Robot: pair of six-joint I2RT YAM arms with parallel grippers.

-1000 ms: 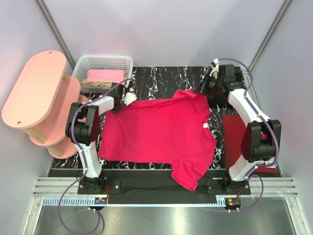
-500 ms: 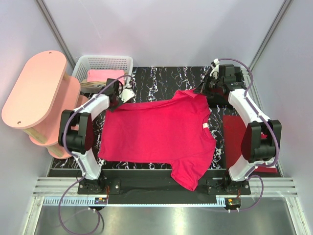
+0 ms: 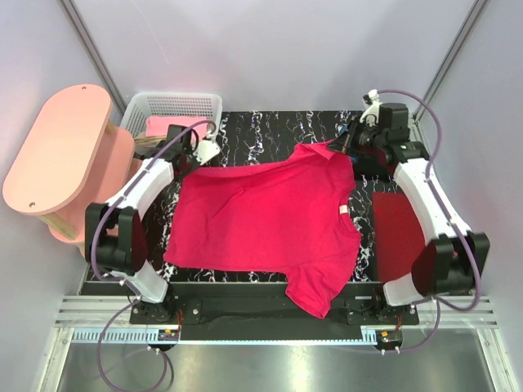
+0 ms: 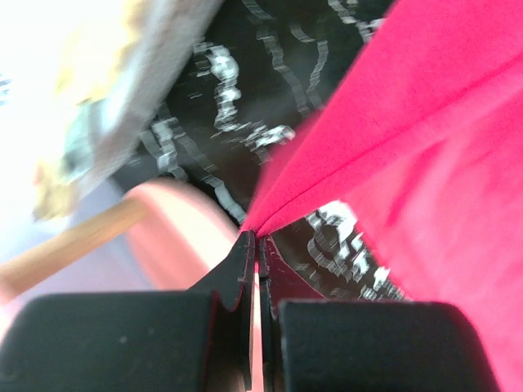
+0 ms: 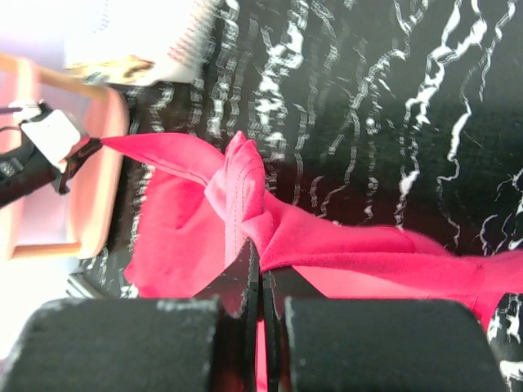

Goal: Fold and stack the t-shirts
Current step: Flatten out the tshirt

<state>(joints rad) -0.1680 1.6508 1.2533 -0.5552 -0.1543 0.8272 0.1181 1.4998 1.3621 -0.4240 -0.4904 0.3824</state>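
Observation:
The crimson-red t-shirt (image 3: 265,216) lies spread across the black marbled table (image 3: 270,131), white neck tag (image 3: 341,210) at the right, one sleeve hanging over the near edge. My left gripper (image 3: 189,162) is shut on the shirt's far-left hem corner (image 4: 255,222) and holds it lifted. My right gripper (image 3: 341,145) is shut on the far sleeve (image 5: 245,196), bunched at the fingertips. The cloth (image 5: 351,245) is stretched between both grippers along the far edge. Pink and beige shirts (image 3: 176,128) lie in the white basket.
A white basket (image 3: 173,104) stands at the far left. A pink two-level shelf (image 3: 57,151) stands left of the table. A flat dark-red rectangle (image 3: 400,237) lies on the right of the table under the right arm.
Both grippers have moved toward the far side and lifted the shirt's far edge; the left has gone up-left towards the basket, the right up. The far edge is now tauter.

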